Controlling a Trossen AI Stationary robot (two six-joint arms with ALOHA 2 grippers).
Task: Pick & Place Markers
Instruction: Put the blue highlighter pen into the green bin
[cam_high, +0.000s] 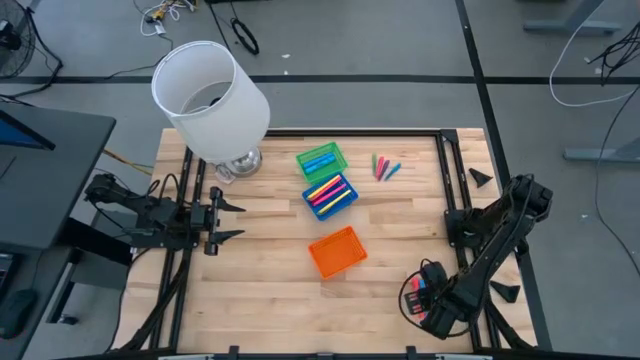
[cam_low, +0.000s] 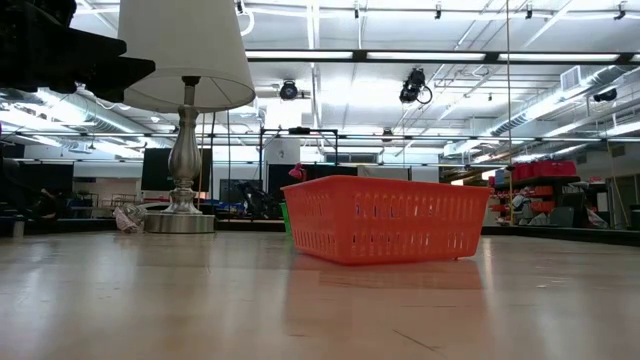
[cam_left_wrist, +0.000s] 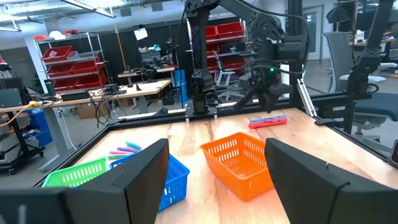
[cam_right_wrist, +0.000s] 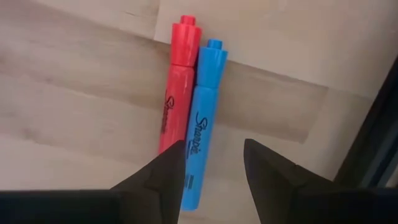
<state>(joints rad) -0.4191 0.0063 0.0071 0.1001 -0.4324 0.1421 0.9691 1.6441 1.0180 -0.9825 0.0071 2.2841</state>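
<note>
A red marker (cam_right_wrist: 177, 81) and a blue marker (cam_right_wrist: 208, 93) lie side by side on the wood near the table's right front corner (cam_high: 420, 284). My right gripper (cam_right_wrist: 214, 146) hangs open over them, pointing down; one fingertip is above the seam between the two markers, the other beside the blue one. Several more markers lie loose at the far right (cam_high: 385, 167), and others fill the blue tray (cam_high: 330, 194) and the green tray (cam_high: 321, 159). My left gripper (cam_high: 225, 220) waits open and level at the table's left side.
An orange tray (cam_high: 337, 251) stands in the middle of the table, nearer the front. A white-shaded lamp (cam_high: 210, 95) on a silver base rises at the far left. Black frame rails (cam_high: 447, 170) run along the table's sides, close to the right gripper.
</note>
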